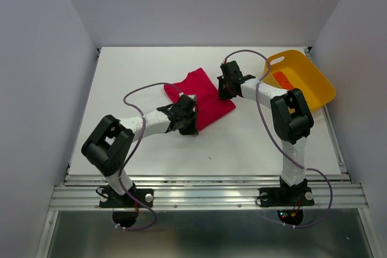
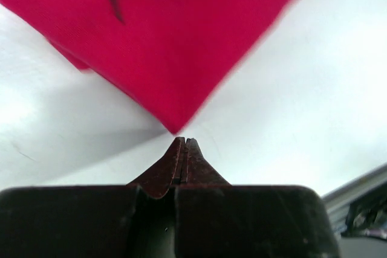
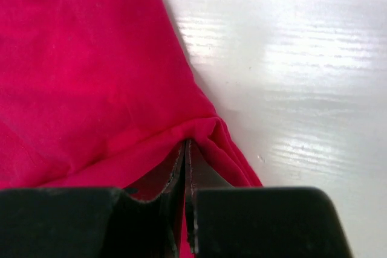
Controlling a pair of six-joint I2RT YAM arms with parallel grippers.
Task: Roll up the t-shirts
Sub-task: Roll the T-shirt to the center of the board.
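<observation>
- While both arms are reaching in from the near edge of the table (image 1: 139,70), the red shirt (image 1: 202,92) is lying folded around the middle of it, a little toward the far edge and set at a slant, with a short sleeve sticking out toward the left edge
- The left claw (image 2: 184,144) is sitting at the shirt's near corner with its fingers (image 2: 172,164) pressed flat together; the pointed tip of the cloth is ending right at the fingertips, and the blur is making it impossible to tell whether any of it is being pinched
- The right claw (image 3: 186,149) is sitting at the shirt's far right side, with its fingers closed tight on a fold of the red cloth, which is puckering and bunching around the tips
- Seen from the right wrist, the cloth is spreading out to the left of the claw, while bare table is showing to the right of it
- The orange shirt (image 1: 282,80) is lying as a narrow roll inside the yellow tub (image 1: 317,86), which is sitting at the far right corner of the table, well apart from the red shirt and just beyond the right arm
</observation>
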